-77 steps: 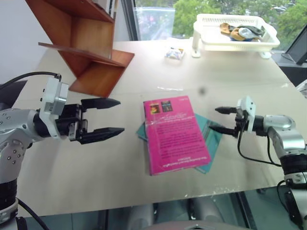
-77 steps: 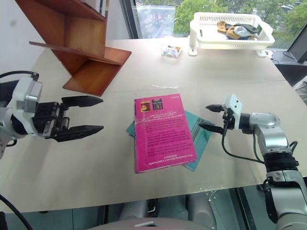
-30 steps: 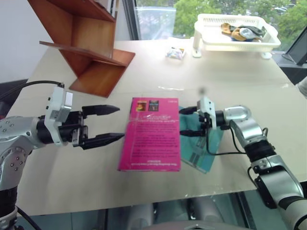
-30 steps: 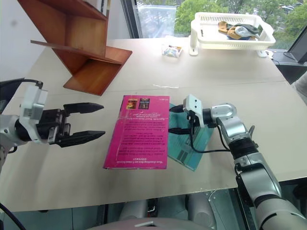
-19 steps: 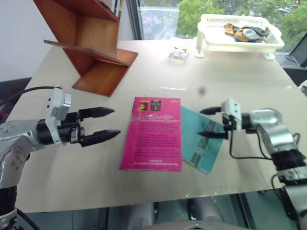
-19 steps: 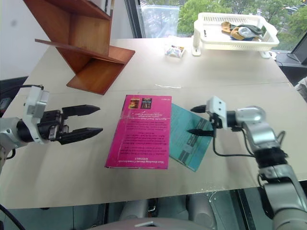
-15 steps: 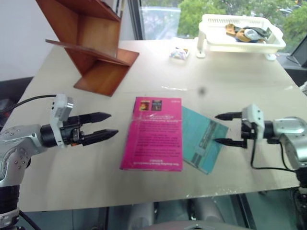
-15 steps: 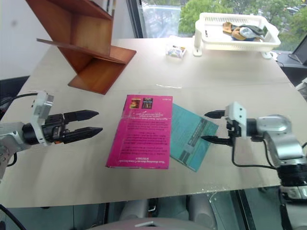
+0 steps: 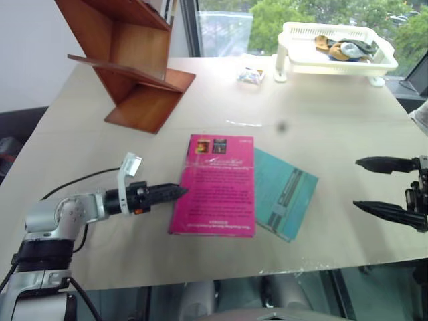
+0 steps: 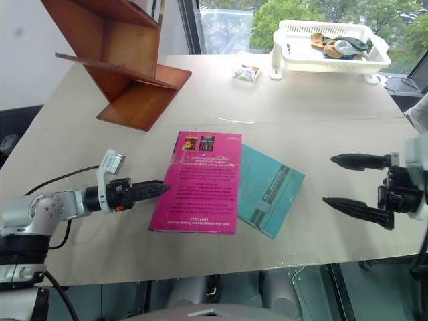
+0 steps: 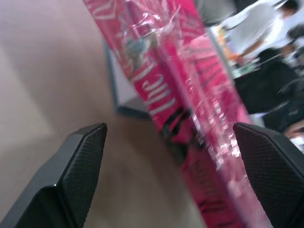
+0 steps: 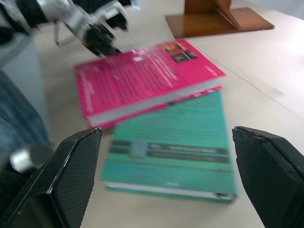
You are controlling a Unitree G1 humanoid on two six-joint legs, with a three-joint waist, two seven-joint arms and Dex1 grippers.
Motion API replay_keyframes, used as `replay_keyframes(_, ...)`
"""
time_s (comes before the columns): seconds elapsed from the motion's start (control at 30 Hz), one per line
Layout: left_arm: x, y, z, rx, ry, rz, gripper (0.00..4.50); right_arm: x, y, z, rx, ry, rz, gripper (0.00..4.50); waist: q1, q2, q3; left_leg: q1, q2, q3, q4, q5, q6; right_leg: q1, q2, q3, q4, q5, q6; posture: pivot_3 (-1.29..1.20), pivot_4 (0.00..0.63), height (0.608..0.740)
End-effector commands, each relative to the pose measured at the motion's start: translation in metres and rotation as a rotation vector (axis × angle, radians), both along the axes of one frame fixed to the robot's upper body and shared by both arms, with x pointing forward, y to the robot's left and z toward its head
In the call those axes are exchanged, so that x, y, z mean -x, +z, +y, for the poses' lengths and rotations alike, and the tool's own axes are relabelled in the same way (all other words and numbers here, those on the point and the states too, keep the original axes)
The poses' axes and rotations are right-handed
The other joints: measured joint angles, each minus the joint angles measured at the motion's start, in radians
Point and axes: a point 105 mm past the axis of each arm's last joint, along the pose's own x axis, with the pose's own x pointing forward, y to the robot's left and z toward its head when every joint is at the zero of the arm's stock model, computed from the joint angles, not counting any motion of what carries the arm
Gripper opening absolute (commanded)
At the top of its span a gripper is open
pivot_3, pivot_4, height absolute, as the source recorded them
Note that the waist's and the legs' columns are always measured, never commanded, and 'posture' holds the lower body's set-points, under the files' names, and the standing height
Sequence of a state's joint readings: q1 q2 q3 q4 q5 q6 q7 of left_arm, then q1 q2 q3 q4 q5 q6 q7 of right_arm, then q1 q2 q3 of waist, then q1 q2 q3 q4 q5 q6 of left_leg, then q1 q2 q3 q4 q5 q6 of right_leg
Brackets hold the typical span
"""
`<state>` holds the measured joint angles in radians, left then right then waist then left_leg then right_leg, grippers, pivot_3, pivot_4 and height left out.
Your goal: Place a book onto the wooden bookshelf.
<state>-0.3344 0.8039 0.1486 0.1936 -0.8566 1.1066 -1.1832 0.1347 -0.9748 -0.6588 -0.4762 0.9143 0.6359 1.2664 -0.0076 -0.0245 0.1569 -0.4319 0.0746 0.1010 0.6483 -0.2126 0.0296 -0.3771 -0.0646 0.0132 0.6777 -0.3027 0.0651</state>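
- the white basket tray (image 10: 328,50) stands at the far right corner of the tabletop (image 10: 321,114); inside it lies a small heap of soft things in tan, grey and dark colours (image 10: 331,44), too small to name.
- just beside the tray, a small wrapped packet (image 10: 244,71) lies loose on the tabletop.
- the wooden bookshelf (image 9: 130,63) sits at the far left corner, its slanted reddish-brown boards forming open angled bays; the lower bays that show hold nothing, and some pale upright spines (image 9: 167,10) peek out at its top edge.
- the book (image 10: 198,180), magenta-pink, lies flat near the middle of the tabletop, well apart from the bookshelf, its two small dark pictures at the far end of the cover.
- its right edge overlaps the teal book (image 10: 271,189), which lies flat and skewed beneath it.
- the left gripper (image 9: 175,192) lies low and level by the pink book's left edge, tips just at that edge; from above the two fingers line up one over the other.
- the left wrist view gives what the head views do not: the jaws stand wide apart with the book's glossy spine edge (image 11: 190,109) running between them, not gripped.
- the right gripper (image 10: 331,178) hangs off to the right of both books, jaws wide apart and holding nothing.
- the right wrist view shows the pink book (image 12: 142,78) resting on top of the teal one (image 12: 175,152), the page edges of both, and the left gripper (image 12: 102,38) at the far side.
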Motion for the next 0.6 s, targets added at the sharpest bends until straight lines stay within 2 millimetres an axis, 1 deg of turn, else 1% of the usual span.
replay_keyframes(0.03,-0.006,0.015,-0.004,0.087,-0.019,0.02,4.47,0.004,0.008,-0.003,0.006,-0.034,-0.047,4.5,0.0,0.0,0.0,0.0,0.0,0.0,0.0,0.0,0.0,0.0,0.0,0.0,0.0,0.0,0.0,0.0,0.15,0.74)
replay_keyframes(0.1,-0.011,0.019,-0.007,0.116,-0.024,0.037,4.47,0.002,0.003,-0.007,0.03,-0.063,-0.05,4.5,-0.002,0.0,0.0,0.0,0.0,0.0,0.001,0.0,0.0,0.0,0.0,0.0,0.0,0.0,0.0,0.0,0.15,0.74)
replay_keyframes(0.23,-0.016,0.01,-0.009,0.1,-0.032,0.093,4.47,0.001,-0.002,-0.009,0.069,-0.076,-0.051,4.5,-0.003,0.0,0.0,0.0,0.0,-0.001,0.001,0.0,0.0,0.0,0.0,0.0,0.0,0.0,0.0,0.0,0.15,0.74)
replay_keyframes(0.33,-0.018,0.005,-0.014,0.099,-0.06,0.118,4.47,0.0,0.002,-0.009,0.047,-0.079,-0.063,4.5,-0.003,0.0,0.0,0.0,0.0,-0.001,0.001,0.0,0.0,0.0,0.0,0.0,0.0,0.0,0.0,0.0,0.15,0.74)
replay_keyframes(0.47,-0.021,0.007,-0.019,0.106,-0.085,0.12,4.47,-0.001,0.002,-0.011,0.055,-0.086,-0.066,4.5,-0.002,-0.001,0.0,-0.001,0.0,-0.001,0.001,0.0,0.0,0.0,0.0,-0.001,0.0,0.0,0.0,0.0,0.15,0.74)
replay_keyframes(0.5,-0.022,0.007,-0.019,0.108,-0.085,0.119,3.96,-0.001,0.002,-0.011,0.055,-0.088,-0.067,4.5,-0.001,-0.001,0.0,-0.001,0.0,-0.001,0.001,0.0,0.0,0.0,0.0,-0.001,0.0,0.0,0.0,0.0,0.15,0.74)
replay_keyframes(0.53,-0.022,0.008,-0.018,0.109,-0.084,0.119,3.72,-0.001,0.002,-0.011,0.054,-0.089,-0.068,4.5,-0.001,-0.001,0.0,-0.001,-0.001,-0.001,0.001,0.0,0.0,0.0,0.0,-0.001,0.0,0.0,0.0,0.0,0.15,0.74)
replay_keyframes(0.6,-0.022,0.009,-0.016,0.11,-0.083,0.118,2.8,-0.001,0.002,-0.012,0.053,-0.091,-0.069,4.5,-0.001,-0.001,0.0,-0.001,-0.001,-0.001,0.001,0.0,0.0,0.0,0.0,-0.001,0.0,0.0,0.0,0.0,0.15,0.74)
